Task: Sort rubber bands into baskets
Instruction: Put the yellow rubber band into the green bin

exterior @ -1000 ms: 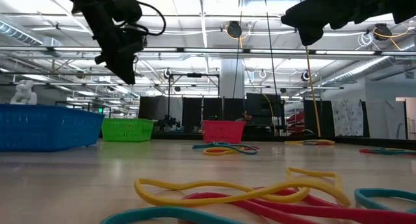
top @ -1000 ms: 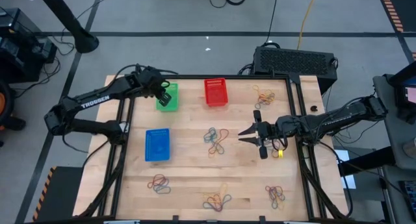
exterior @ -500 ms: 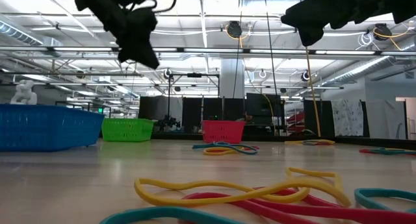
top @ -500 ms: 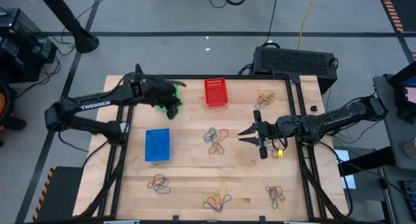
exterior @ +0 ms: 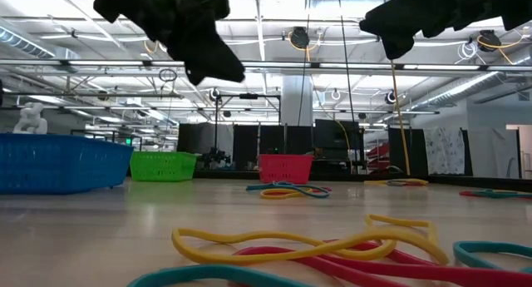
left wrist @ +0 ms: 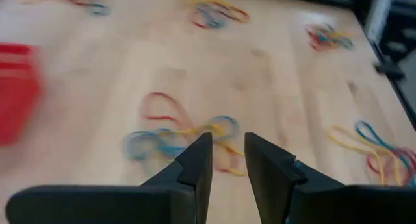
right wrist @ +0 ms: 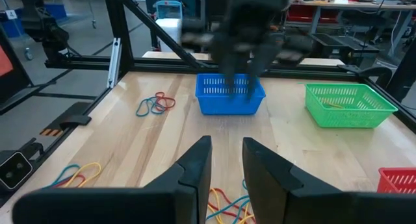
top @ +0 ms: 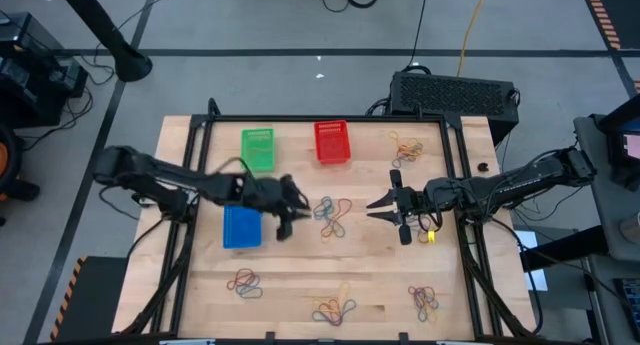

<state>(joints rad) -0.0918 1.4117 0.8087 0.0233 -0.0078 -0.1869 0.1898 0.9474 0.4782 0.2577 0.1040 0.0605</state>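
From above, the left gripper (top: 288,207) is between the blue basket (top: 241,225) and the middle pile of rubber bands (top: 333,214) on the wooden counter (top: 300,265). The green basket (top: 257,148) and red basket (top: 332,142) stand at the far edge. The right gripper (top: 385,205) waits just right of the same pile.

In the low view, bands lie close to the camera, and behind the counter is a big hall with ceiling lights.

In the left wrist view, the fingers (left wrist: 198,165) stand a little apart, empty, above that pile. I think the step is reaching for a band; next it must go down over one loop and close.

In the right wrist view, its fingers (right wrist: 195,165) are also slightly apart, holding nothing.
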